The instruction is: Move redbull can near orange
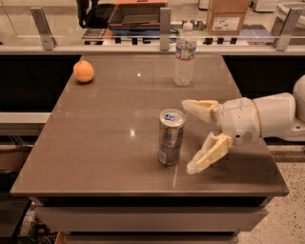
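The redbull can (170,137) stands upright near the middle front of the brown table (105,143). The orange (83,71) lies at the table's far left corner, well away from the can. My gripper (190,136) comes in from the right, just to the right of the can. Its two cream fingers (209,152) are spread wide, one toward the back and one toward the front, and they hold nothing. The fingertips are close to the can but do not touch it.
A clear plastic water bottle (185,55) stands upright at the far middle of the table. A glass rail with metal posts (165,21) runs behind the table. A cardboard box (228,14) sits beyond it. The table's right edge is under my arm.
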Motion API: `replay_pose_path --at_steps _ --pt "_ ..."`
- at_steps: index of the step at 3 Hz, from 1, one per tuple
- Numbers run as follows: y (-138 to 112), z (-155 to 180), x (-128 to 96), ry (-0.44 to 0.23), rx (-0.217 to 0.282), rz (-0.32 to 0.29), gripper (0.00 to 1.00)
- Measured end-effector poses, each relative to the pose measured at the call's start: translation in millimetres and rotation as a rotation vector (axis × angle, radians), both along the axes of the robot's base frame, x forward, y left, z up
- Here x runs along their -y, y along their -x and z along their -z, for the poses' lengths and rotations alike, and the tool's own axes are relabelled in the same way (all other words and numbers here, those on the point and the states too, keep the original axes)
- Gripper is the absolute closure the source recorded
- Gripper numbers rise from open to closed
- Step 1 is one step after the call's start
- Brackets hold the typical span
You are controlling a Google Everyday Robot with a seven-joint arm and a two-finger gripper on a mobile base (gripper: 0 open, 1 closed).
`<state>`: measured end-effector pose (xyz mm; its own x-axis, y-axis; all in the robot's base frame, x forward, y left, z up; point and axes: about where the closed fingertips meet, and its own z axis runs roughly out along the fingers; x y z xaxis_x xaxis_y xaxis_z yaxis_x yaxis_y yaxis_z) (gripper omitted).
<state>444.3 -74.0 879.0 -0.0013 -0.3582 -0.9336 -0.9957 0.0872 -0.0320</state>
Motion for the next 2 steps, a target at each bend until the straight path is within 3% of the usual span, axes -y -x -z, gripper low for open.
replay_pose_path --at_steps 2 --pt "11.8 2.9 -23.2 -0.133 -0.027 -0.010 0.00"
